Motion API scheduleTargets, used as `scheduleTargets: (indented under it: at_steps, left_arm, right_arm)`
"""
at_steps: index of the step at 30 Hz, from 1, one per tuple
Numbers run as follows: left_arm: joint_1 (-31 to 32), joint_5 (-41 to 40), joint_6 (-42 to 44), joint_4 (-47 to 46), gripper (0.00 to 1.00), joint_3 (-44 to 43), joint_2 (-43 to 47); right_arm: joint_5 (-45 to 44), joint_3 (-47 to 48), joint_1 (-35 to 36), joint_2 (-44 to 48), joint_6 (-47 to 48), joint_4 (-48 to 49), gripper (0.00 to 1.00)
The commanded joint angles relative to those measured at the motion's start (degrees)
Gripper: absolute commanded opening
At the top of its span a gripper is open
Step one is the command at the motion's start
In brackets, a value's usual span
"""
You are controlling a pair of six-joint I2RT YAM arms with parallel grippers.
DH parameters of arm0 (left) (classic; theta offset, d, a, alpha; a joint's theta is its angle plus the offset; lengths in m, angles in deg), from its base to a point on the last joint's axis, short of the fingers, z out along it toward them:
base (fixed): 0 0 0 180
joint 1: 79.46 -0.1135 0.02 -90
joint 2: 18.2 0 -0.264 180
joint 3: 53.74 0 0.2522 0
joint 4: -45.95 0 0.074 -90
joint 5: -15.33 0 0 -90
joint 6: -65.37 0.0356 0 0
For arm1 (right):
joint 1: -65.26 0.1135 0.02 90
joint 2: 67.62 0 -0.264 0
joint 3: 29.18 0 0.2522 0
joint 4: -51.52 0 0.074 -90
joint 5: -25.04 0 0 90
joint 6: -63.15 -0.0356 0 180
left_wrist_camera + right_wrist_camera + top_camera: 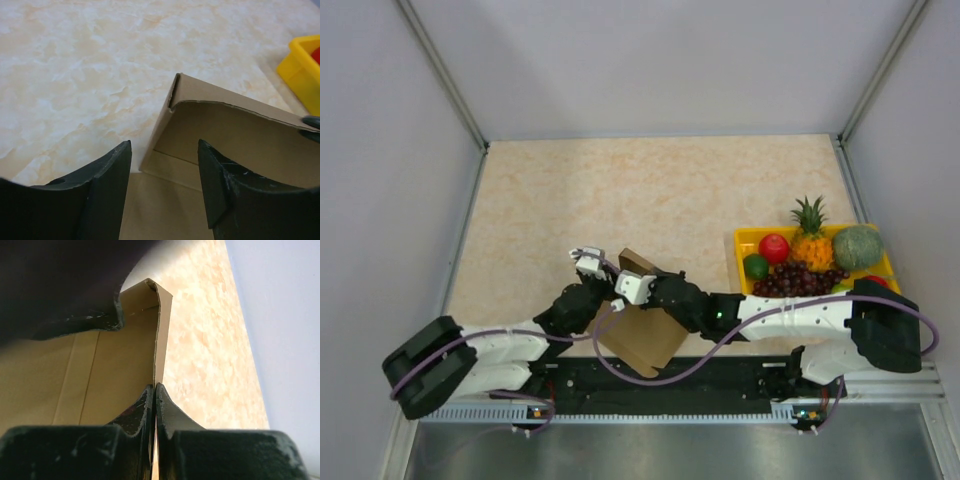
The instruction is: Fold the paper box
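We find 1 paper box (pixel 642 338) at lower centre of the top view, between the 2 arms. We judge it partly formed: 1 wall is creased upright, the rest lies flat, and nothing is closed. The right gripper (pixel 154 388) pinches that wall's edge between closed fingers. The left gripper (pixel 165 146) is spread and holds nothing. 1 yellow tray (pixel 744 240) of fruit sits at right.
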Motion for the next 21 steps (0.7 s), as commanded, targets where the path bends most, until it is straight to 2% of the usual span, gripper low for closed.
scheduleTargets:
  at_steps: [1, 4, 5, 9, 11, 12, 14, 16, 18, 19, 20, 21]
  left_arm:
    - [-0.03, 7.46, -7.86, 18.99, 0.6, -0.63, 10.4]
    - [-0.12, 7.83, -11.55, 24.2, 0.6, 2.26, 20.5]
    - [-0.12, 7.83, -12.44, 28.56, 0.6, 2.89, 26.53]
    - [-0.12, 5.11, -16.84, 39.92, 0.59, 5.26, 41.33]
    - [-0.21, 1.44, -20.0, 45.54, 0.61, 4.74, 48.69]
    - [-0.21, -0.33, -21.05, 51.58, 0.61, 4.04, 50.65]
    - [-0.56, -4.19, -25.45, 59.34, 0.67, 0.44, 53.82]
    - [-1.52, -4.05, -24.59, 61.83, 0.7, -3.5, 52.53]
    - [-4.42, 0.06, -23.35, 61.39, 0.74, -7.71, 49.11]
    - [-5.99, 2.01, -22.57, 61.39, 0.76, -9.13, 44.57]
    - [-10.53, 4.29, -22.47, 62.09, 0.78, -10.89, 42.17]
    - [-13.8, 12.84, -22.56, 62.27, 0.78, -13.52, 39.88]
  right_arm:
    - [5.38, 0.24, -0.81, -0.19, -4.68, -4.44, 0.0]
    - [5.12, 0.06, -0.98, -0.36, -4.77, -4.17, 0.0]
    - [5.2, 0.32, -0.9, -0.45, -4.77, -4.43, 0.0]
    - [4.94, 0.67, -0.9, -0.54, -4.15, -5.05, 0.0]
    - [4.33, 0.76, -0.9, -0.54, -3.63, -5.49, 0.0]
    - [4.24, 0.76, -0.9, -0.37, -3.36, -5.75, 0.0]
    - [4.15, 0.76, -0.9, -0.28, -3.1, -5.84, 0.0]
    - [4.15, 0.94, -0.81, -0.28, -2.75, -6.1, 0.0]
    - [3.8, 1.03, -0.55, -0.63, -2.48, -6.11, 0.0]
    - [3.62, 1.03, -0.46, -0.72, -2.13, -6.02, 0.0]
    - [3.28, 1.11, -0.11, -1.06, -1.87, -5.93, 0.0]
    - [2.75, 1.29, 0.16, -1.59, -1.52, -6.02, 0.0]
